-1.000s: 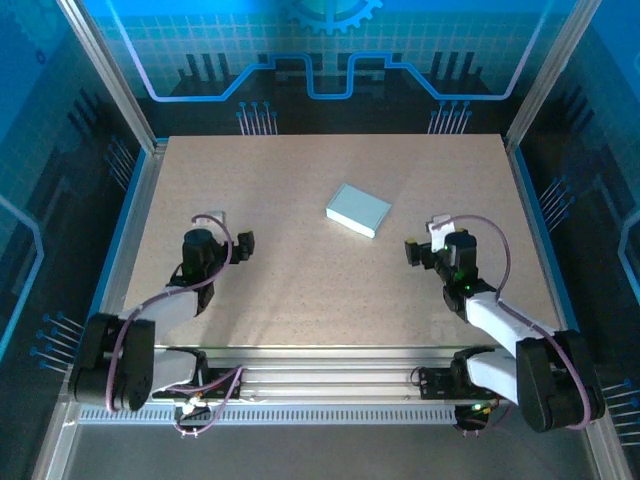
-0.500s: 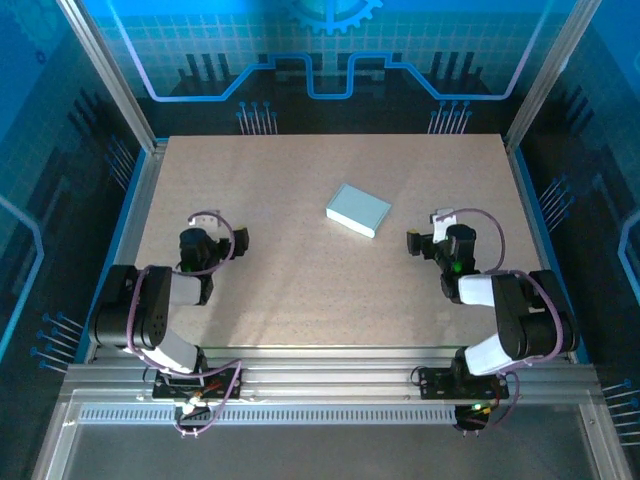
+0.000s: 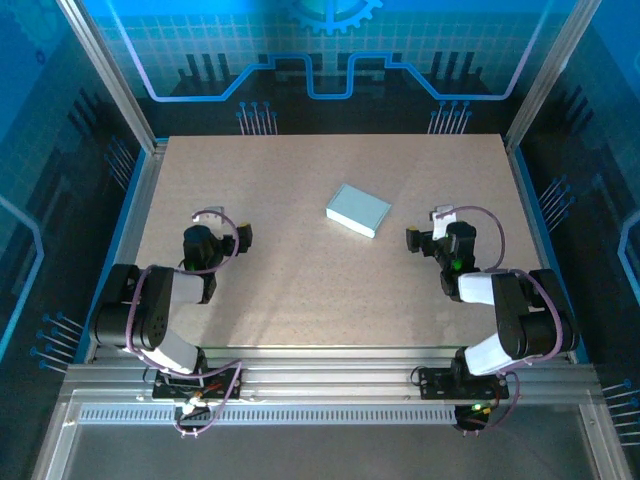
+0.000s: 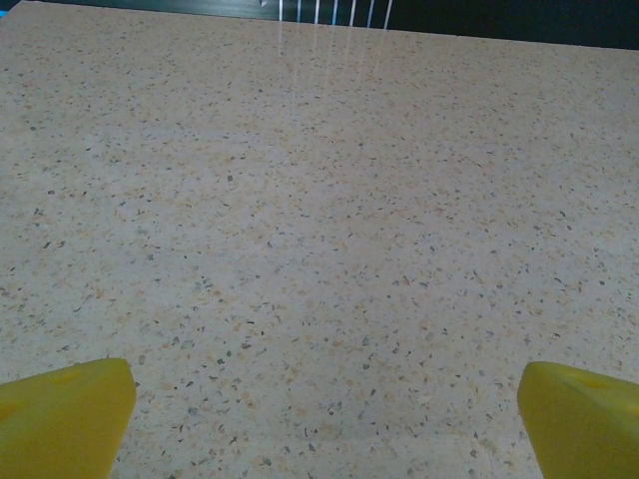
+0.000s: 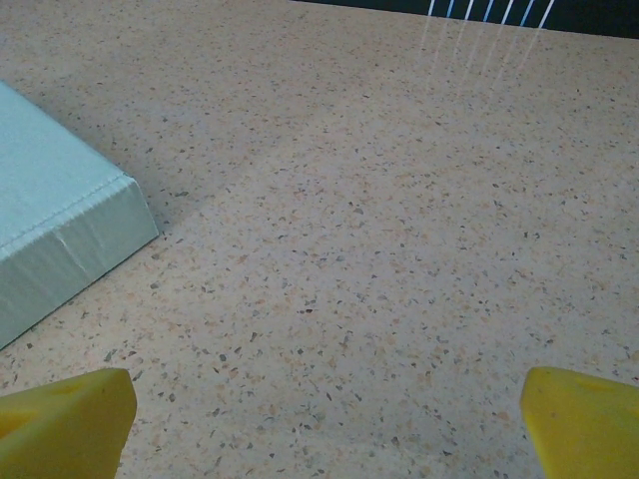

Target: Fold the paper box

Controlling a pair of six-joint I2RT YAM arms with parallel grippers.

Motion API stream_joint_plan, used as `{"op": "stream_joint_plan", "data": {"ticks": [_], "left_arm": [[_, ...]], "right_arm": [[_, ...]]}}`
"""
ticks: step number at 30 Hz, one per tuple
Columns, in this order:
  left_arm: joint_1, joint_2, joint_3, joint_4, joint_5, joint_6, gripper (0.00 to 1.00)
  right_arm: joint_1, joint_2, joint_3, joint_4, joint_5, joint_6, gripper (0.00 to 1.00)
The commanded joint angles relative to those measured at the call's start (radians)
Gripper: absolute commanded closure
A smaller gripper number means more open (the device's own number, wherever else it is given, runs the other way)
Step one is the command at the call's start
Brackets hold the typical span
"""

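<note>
- Paper box [image 3: 358, 210]: closed flat rectangle, lying mid-surface [image 3: 300, 290], nearer right claw [image 5: 324, 419], untouched.
- Left claw [image 4: 321, 417] and right claw: both released, empty.
- Step: folding apparently complete; next move calls for no grasp.

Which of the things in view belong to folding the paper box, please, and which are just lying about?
Belongs to the job:
- paper box, a flat closed box lying on the table
- left fingers, open, touching nothing
- right fingers, open, the box just ahead to their left

Just there:
- table
- blue backdrop panel
</note>
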Motion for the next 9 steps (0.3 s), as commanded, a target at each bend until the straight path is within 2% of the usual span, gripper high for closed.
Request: {"op": "stream_joint_plan", "data": {"ticks": [1, 9], "left_arm": [[-0.004, -0.001, 0.015, 0.025, -0.014, 0.027, 0.01], [-0.004, 0.0, 0.014, 0.026, -0.011, 0.026, 0.01]], "right_arm": [[-0.011, 0.003, 0.017, 0.033, -0.007, 0.014, 0.0], [-0.011, 0.003, 0.017, 0.033, -0.007, 0.014, 0.0]]}}
